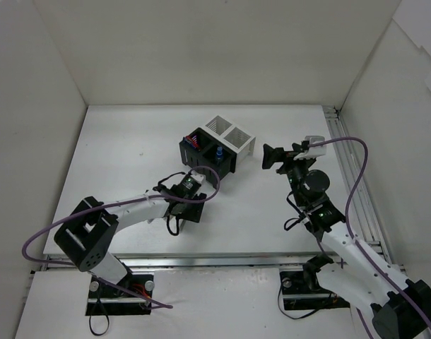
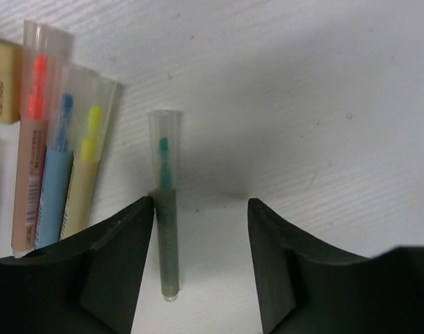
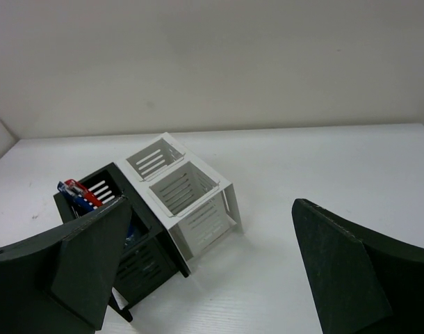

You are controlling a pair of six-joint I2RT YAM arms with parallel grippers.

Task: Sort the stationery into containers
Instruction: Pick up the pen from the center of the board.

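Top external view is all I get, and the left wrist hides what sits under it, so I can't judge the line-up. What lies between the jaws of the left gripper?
Observer: A green marker lies flat on the table between the open jaws of the left gripper. It is close beside one finger, with a wide gap to the other.
Operator: Could the jaws catch anything next to it?
Observer: Possibly. A yellow marker, a blue marker and an orange marker lie side by side just past that same finger, apart from the green one.
Operator: Is the right gripper carrying anything?
Observer: No. The right gripper has its jaws wide open with nothing between them.
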